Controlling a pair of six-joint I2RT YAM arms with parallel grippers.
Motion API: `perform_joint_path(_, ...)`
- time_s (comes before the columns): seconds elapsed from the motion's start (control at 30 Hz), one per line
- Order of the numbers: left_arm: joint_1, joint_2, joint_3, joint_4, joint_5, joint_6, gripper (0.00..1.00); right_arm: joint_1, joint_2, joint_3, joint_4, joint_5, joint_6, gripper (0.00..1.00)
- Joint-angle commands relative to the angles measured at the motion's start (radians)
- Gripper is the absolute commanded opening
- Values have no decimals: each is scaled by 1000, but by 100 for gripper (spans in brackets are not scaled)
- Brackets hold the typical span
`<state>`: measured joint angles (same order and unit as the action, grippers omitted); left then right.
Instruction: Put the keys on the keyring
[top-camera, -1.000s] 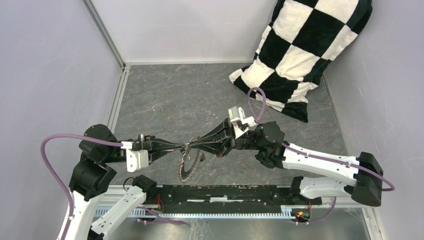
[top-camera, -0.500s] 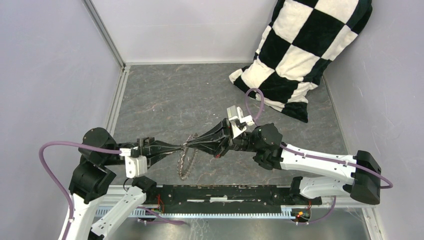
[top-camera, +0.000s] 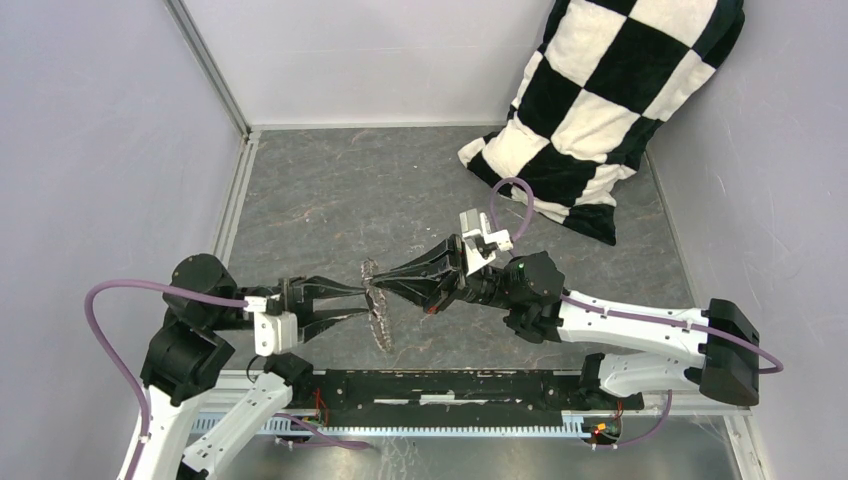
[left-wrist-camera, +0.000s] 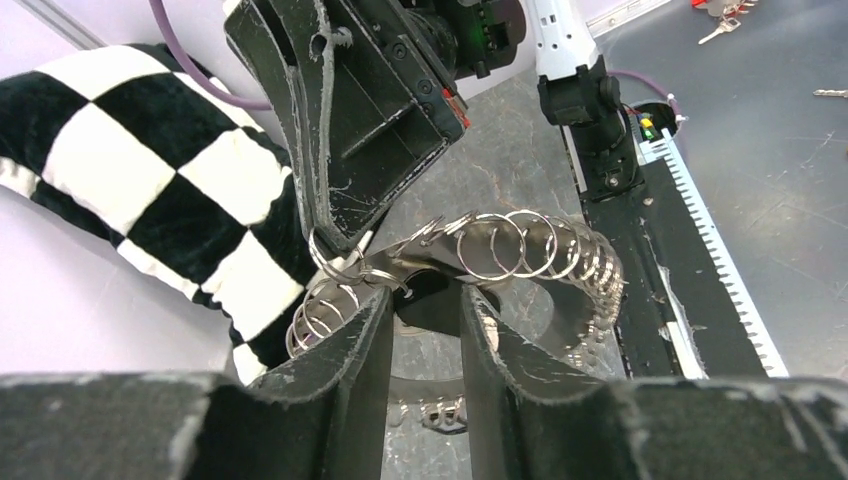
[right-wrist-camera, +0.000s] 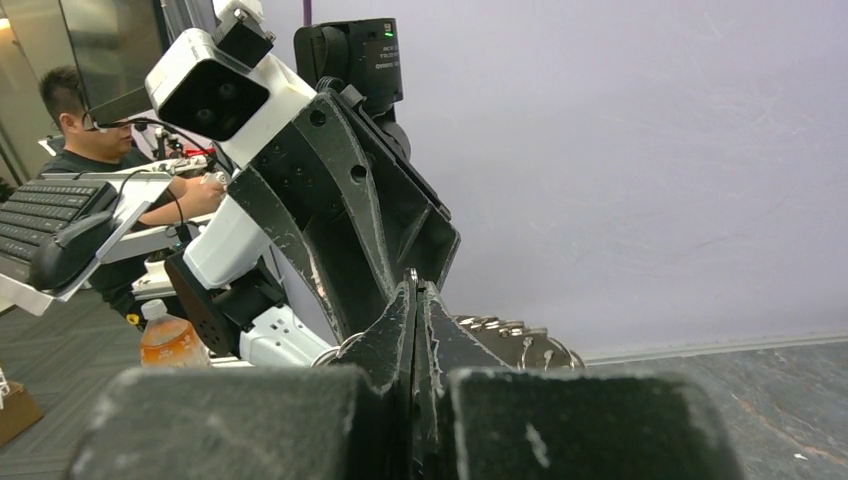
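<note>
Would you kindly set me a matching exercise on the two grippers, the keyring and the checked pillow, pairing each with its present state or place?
Things:
1. left gripper
2. right gripper
3. keyring
4. pillow

States or places:
A. leaning in the far right corner
B. jaws apart
C. pinched at its rim, between the two arms
D. shut on the keyring

Pairs: 1-B, 2-D, 3-C, 4-A

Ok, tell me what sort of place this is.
Probably a robotics lab, with a walled test cell: plain panels enclose a grey table carrying the left arm and right arm, and the right wrist view shows a person near a keyboard beyond.
</note>
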<state>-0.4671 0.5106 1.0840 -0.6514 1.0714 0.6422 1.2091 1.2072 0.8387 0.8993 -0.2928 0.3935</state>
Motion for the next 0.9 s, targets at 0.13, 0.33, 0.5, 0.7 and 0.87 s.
perform_joint_path(0.13, -2, 22, 41, 69, -126, -241, 39, 9, -65, -10, -31, 66, -90, 0)
perform_joint_path(0.33, -2, 38, 69, 67, -168, -279, 39, 12, -80, 8, -94, 61, -145, 0)
perform_joint_path(0.5, -2, 67, 82, 120, -167, -396, 35, 21, -81, 26, -132, 60, -178, 0)
perform_joint_path(0.7, -2, 106, 93, 35, -78, -403, 30, 32, -87, 26, -137, 65, -194, 0)
perform_joint_path(0.87, -2, 125, 113, -43, -114, -343, 30, 33, -96, 23, -144, 73, -209, 0)
